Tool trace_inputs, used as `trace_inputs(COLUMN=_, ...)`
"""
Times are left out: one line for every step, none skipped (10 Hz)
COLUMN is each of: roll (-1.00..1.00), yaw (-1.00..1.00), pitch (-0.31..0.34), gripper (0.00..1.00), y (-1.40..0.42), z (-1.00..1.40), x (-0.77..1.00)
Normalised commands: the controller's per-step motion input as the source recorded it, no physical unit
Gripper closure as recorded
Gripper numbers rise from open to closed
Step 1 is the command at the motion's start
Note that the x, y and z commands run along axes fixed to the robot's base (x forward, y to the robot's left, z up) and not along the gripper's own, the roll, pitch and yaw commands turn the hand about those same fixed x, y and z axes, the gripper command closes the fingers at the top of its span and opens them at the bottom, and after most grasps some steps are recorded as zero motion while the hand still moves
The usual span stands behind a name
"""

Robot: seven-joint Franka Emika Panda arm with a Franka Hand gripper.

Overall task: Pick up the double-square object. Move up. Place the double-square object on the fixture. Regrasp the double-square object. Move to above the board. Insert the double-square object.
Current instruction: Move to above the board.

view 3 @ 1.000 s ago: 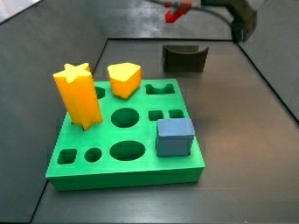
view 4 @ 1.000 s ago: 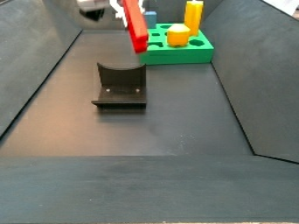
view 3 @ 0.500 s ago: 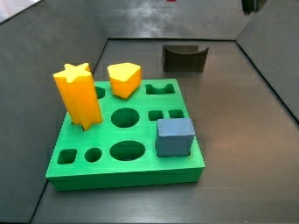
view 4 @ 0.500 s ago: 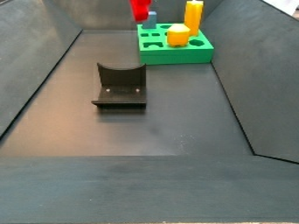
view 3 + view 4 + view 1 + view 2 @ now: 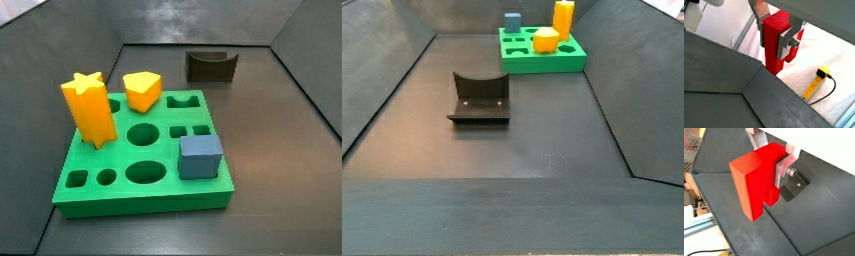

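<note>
Gripper (image 5: 777, 165), jaws clamping the double-square object (image 5: 756, 178), is rising: both have left the side views since a second ago, completing the move-up.

One side camera stands close behind the board (image 5: 147, 150), facing the fixture (image 5: 210, 66) beyond; another looks from past the fixture (image 5: 478, 97) back toward the distant board (image 5: 543, 52). Both wrist cameras sit tight against the gripper (image 5: 784, 37), sharing its held double-square object (image 5: 757, 178).

Floor (image 5: 516, 170): dark grey, matte, unevenly lit. Dark wall panels (image 5: 382, 90) enclose it in both side views. In a wrist view, a white surface (image 5: 827, 52) lies beyond the walls, carrying a yellow strip (image 5: 815, 82) with a black cable (image 5: 829, 89). The gripper (image 5: 777, 34) shows only in both wrist views.
</note>
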Motion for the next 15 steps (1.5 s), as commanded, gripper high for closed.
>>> trace_inputs(roll=-0.08, yaw=-0.02, pitch=0.084, gripper=1.0, y=0.0, z=0.56, x=-0.06)
trace_inputs(roll=-0.07, yaw=0.0, pitch=0.096, gripper=1.0, y=0.0, z=0.4, x=-0.04)
trace_inputs(roll=-0.07, yaw=0.01, pitch=0.105, gripper=1.0, y=0.0, z=0.3, x=-0.03)
trace_inputs(roll=-1.0, yaw=-0.17, pitch=-0.164, gripper=1.0, y=-1.0, z=0.06, x=-0.37)
trace_inputs(roll=-1.0, yaw=-0.17, pitch=-0.172, gripper=1.0, y=-1.0, z=0.04, x=-0.36)
trace_inputs(roll=-1.0, yaw=-0.17, pitch=-0.181, gripper=1.0, y=-1.0, z=0.05, x=-0.39)
trace_inputs(roll=-1.0, yaw=-0.17, pitch=-0.18, gripper=1.0, y=-1.0, z=0.04, x=-0.42)
trace_inputs(roll=-1.0, yaw=-0.19, pitch=-0.192, gripper=1.0, y=-1.0, z=0.05, x=-0.45)
trace_inputs(roll=-1.0, yaw=-0.19, pitch=-0.201, gripper=1.0, y=-1.0, z=0.05, x=-0.5)
trace_inputs(roll=-1.0, yaw=-0.2, pitch=-0.203, gripper=1.0, y=-1.0, z=0.05, x=-0.55)
trace_inputs(roll=-1.0, yaw=-0.2, pitch=-0.216, gripper=1.0, y=-0.72, z=0.06, x=-0.48)
trace_inputs(roll=-1.0, yaw=-0.21, pitch=-0.226, gripper=1.0, y=-0.39, z=0.03, x=-0.36)
trace_inputs(roll=-1.0, yaw=-0.2, pitch=-0.237, gripper=1.0, y=-0.08, z=0.02, x=-0.24)
trace_inputs(roll=-1.0, yaw=-0.19, pitch=-0.253, gripper=1.0, y=-0.02, z=0.01, x=-0.22)
trace_inputs(roll=-1.0, yaw=-0.18, pitch=-0.314, gripper=1.0, y=0.04, z=0.01, x=-0.22)
